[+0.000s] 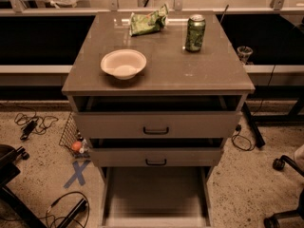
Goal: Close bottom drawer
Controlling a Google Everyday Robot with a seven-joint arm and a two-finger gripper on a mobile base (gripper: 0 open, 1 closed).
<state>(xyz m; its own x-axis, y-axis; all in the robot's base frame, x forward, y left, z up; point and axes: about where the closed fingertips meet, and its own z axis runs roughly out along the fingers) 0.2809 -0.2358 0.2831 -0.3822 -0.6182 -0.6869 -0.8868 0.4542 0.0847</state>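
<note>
The bottom drawer (pixel 154 196) is pulled far out toward the camera. Its empty inside shows, and its front panel lies at the lower edge of the view. Its handle is hidden. The middle drawer (pixel 156 156) above it is partly out and has a small black bar handle. The top drawer (pixel 156 125) is slightly out. The cabinet top (pixel 161 75) is grey-brown. My gripper is out of view, and no arm shows in the camera view.
On the cabinet top stand a white bowl (pixel 123 63), a green can (pixel 195 32) and a green snack bag (pixel 148 23). On the floor are cables (pixel 33 123), a blue tape cross (pixel 76 173), a wire basket (pixel 71 136) and chair wheels (pixel 280 164) at the right.
</note>
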